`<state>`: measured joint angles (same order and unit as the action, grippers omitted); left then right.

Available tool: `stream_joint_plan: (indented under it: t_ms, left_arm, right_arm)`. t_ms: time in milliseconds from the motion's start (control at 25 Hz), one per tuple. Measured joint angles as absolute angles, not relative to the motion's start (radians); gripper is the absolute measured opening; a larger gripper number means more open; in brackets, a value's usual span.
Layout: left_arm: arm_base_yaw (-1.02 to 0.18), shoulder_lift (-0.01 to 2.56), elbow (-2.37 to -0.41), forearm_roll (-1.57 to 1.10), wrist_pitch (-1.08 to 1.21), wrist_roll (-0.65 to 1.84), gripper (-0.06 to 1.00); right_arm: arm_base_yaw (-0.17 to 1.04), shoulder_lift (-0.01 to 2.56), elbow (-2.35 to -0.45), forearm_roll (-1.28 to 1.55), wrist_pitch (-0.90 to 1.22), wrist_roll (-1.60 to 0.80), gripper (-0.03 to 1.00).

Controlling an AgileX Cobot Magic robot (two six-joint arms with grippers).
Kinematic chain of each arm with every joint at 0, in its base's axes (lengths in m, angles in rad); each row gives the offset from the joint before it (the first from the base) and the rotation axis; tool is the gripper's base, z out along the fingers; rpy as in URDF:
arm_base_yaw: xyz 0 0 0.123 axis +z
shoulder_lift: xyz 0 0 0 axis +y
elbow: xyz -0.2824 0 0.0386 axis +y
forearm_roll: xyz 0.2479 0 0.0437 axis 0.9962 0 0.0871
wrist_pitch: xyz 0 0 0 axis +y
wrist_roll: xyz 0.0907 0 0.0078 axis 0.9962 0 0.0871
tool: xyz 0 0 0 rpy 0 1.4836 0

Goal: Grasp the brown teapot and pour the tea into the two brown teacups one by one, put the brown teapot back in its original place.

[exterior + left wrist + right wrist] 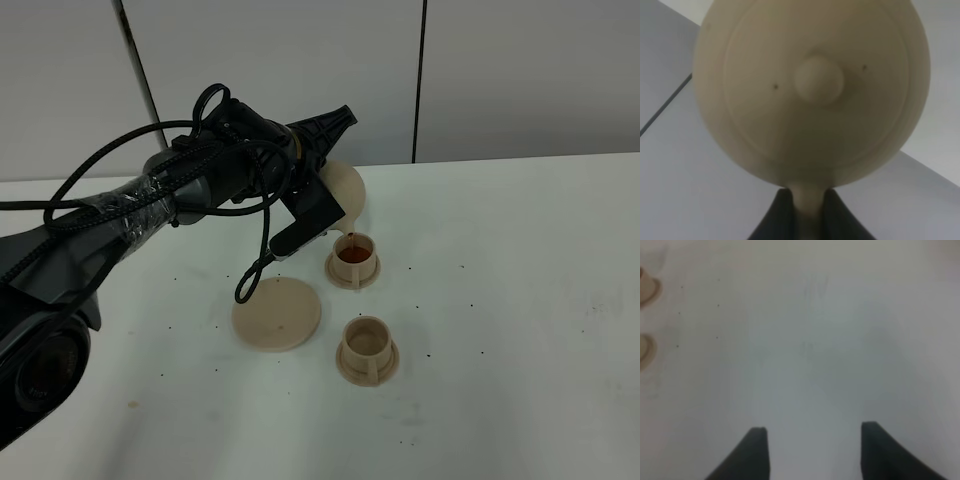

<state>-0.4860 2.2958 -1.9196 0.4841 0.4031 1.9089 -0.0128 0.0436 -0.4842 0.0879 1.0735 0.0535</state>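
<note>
On the high camera I see the brown teapot (347, 190) held above the table (520, 300). Its handle-to-spout axis is steeply tipped, and the spout points down at the far teacup (345, 276), which holds reddish tea (353, 255). The near teacup (367, 348) looks empty; the plate (277, 313) lies just beside both. My left wrist view shows the left gripper (808, 202) clamped on the teapot's handle, lid facing the lens. In the right wrist view, the right gripper (812, 440) is partly open and holds nothing.
</note>
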Motion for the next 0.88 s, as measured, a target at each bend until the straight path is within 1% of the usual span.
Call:
stream_joint_plan:
  t_ms: [880]
  left_arm:
    - [-0.486, 2.296, -1.92, 0.487, 0.395, 1.91, 0.17]
  right_arm:
    - [-0.013, 0.044, -0.484, 0.088, 1.074, 0.054, 0.41]
